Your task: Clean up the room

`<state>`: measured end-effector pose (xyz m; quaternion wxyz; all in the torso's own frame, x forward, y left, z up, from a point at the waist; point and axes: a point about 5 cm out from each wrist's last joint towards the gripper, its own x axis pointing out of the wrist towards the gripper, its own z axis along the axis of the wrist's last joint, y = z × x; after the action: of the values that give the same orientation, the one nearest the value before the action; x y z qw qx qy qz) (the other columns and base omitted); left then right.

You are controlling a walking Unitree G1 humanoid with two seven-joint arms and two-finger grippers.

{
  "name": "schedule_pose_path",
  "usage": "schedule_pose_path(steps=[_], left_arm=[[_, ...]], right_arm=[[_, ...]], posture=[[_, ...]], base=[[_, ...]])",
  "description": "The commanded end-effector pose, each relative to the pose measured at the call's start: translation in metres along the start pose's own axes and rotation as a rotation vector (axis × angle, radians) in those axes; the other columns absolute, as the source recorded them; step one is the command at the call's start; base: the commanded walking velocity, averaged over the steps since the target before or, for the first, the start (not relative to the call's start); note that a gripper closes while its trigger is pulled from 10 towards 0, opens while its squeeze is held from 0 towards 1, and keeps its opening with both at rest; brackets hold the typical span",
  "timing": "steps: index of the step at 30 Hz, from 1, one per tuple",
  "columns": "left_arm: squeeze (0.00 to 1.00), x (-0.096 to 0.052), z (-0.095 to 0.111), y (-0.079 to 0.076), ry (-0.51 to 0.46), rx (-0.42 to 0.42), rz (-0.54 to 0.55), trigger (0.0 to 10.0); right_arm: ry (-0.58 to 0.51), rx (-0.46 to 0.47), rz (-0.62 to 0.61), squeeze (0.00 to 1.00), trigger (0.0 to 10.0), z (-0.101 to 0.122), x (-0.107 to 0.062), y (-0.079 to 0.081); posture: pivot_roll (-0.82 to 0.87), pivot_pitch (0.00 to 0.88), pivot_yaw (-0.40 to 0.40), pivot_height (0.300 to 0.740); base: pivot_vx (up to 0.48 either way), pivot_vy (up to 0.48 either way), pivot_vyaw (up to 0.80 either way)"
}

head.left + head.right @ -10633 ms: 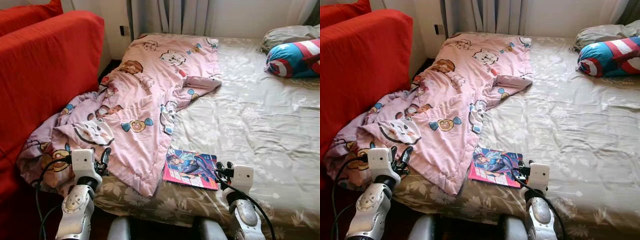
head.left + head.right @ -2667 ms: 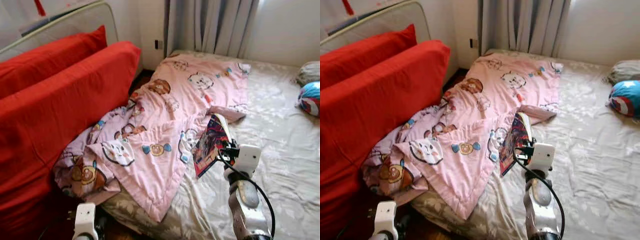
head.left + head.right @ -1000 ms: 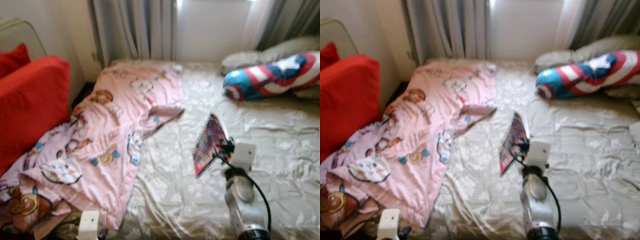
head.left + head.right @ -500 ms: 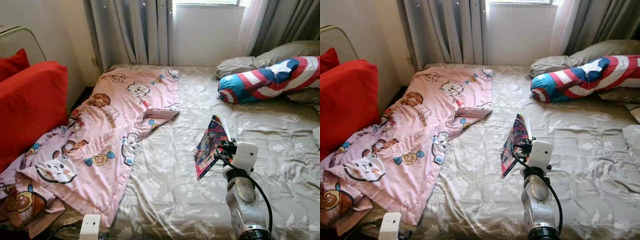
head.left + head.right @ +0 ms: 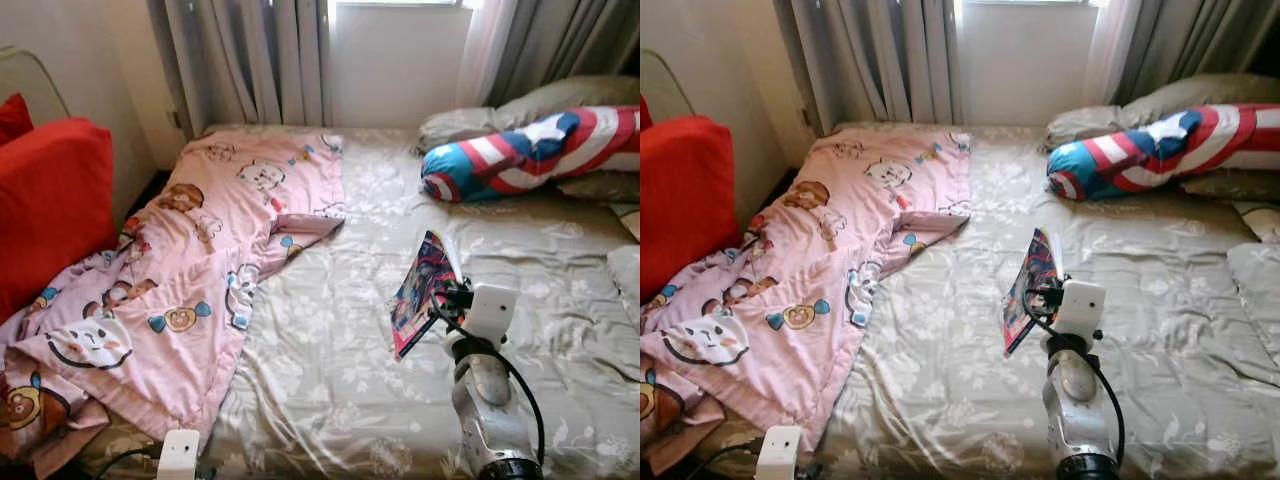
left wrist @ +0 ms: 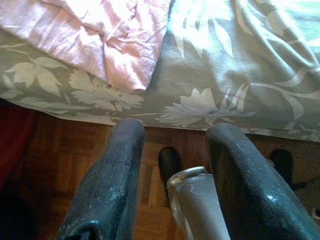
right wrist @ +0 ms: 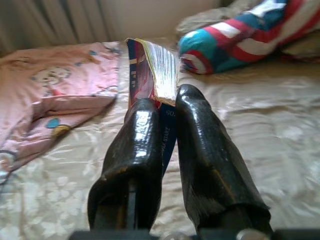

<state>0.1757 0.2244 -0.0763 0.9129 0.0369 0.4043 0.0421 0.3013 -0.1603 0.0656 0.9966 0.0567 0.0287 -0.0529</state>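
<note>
The right gripper [image 7: 167, 125] is clamping the thin, floppy comic book [image 5: 422, 290] upright above the bed [image 5: 330, 370]; gripping near its spine likely steadies it.

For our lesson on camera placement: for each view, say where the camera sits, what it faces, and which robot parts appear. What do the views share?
Left eye view: head camera, looking down at the bed; right arm holds a comic book.
Right eye view: same scene, same comic.
Left wrist view: looks along open fingers at wooden floor and bed edge.
Right wrist view: looks along fingers gripping the comic.
Shared: pink blanket.
</note>
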Motion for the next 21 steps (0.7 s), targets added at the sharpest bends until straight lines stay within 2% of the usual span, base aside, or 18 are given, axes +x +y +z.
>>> schedule_pose_path(steps=[1, 21], left_arm=[[0.00, -0.0014, -0.0067, -0.0038, 0.026, 0.003, -0.016, 10.0], [0.00, -0.0014, -0.0069, -0.0049, 0.025, -0.007, -0.015, 10.0]], right_arm=[[-0.051, -0.001, -0.005, 0.00, 10.0, 0.0106, 0.0040, -0.0023], [-0.048, -0.002, -0.011, 0.00, 10.0, 0.0107, 0.0032, -0.0033]], posture=[[0.01, 0.000, -0.004, 0.732], [0.01, 0.000, -0.009, 0.732]], base=[[0.000, -0.266, 0.00], [0.000, -0.270, 0.00]])
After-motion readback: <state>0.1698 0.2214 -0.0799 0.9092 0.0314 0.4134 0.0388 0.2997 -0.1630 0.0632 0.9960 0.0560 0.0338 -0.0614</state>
